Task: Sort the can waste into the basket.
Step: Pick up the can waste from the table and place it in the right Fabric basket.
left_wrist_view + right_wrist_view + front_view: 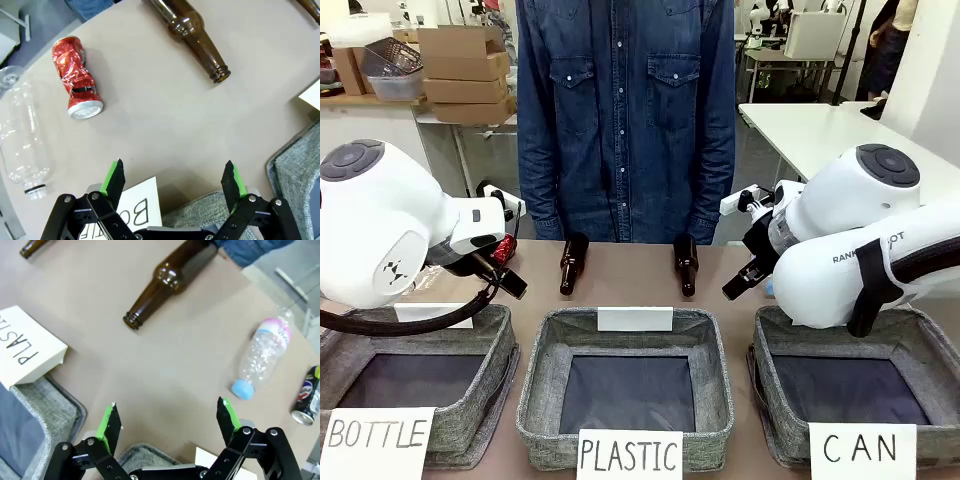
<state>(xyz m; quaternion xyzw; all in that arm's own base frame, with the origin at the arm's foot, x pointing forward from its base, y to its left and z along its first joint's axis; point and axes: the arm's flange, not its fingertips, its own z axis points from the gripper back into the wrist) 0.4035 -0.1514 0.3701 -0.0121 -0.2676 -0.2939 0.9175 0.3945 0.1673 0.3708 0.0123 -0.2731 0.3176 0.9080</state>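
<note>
left gripper [173, 170] hangs wide open and empty over the table [165, 115], red can [77, 80] ahead; right gripper [168, 412] likewise, dark can [306, 402] off to one side.

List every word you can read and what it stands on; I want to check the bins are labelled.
"BOTTLE": left sign, on the left basket.
"PLASTIC": middle sign, on the middle basket.
"CAN": right sign, on the right basket.
"RANK...OT": print on the right arm, partly hidden.
Too crushed or blurred to read: print on the red can, the dark can and the plastic bottle label.
</note>
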